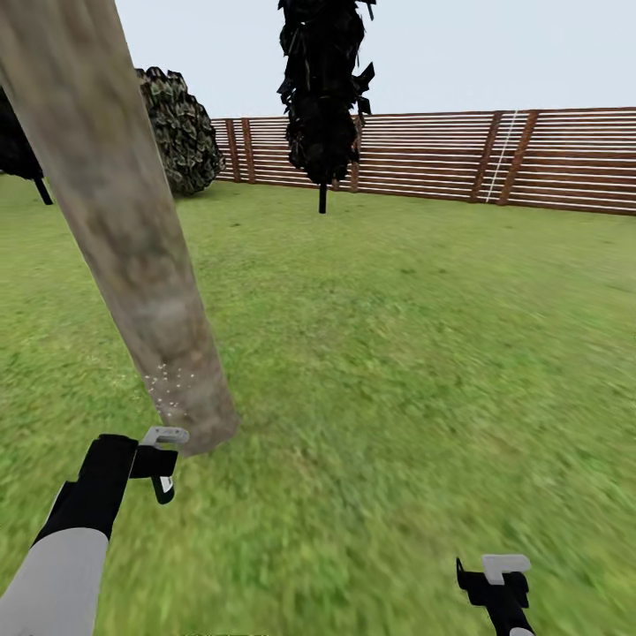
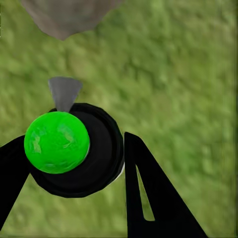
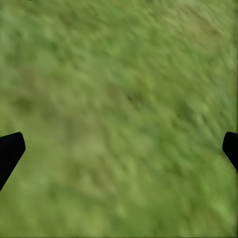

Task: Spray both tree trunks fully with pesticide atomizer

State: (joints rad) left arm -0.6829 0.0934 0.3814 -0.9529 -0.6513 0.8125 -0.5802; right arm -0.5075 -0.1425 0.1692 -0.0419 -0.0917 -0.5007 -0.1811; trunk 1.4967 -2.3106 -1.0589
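Note:
A thick pale grey-beige tree trunk [image 1: 115, 221] rises from the grass at the left, leaning in the head view. Fine white specks of pesticide [image 1: 168, 384] dot its lower part. My left gripper [image 1: 162, 468] hovers just in front of the trunk's base [image 2: 64, 17]. It is shut on the pesticide atomizer [image 2: 57, 141], a round black body with a bright green ball on top. The atomizer's grey nozzle [image 2: 64, 91] points toward the trunk. My right gripper [image 1: 495, 574] is low at the right over bare grass, open [image 3: 119, 151] and holding nothing.
Green lawn [image 1: 397, 336] stretches ahead to a brown slatted fence [image 1: 495, 159]. A dark-leaved tree with a thin stem [image 1: 322, 88] stands before the fence. A round dark bush [image 1: 181, 128] sits behind the trunk.

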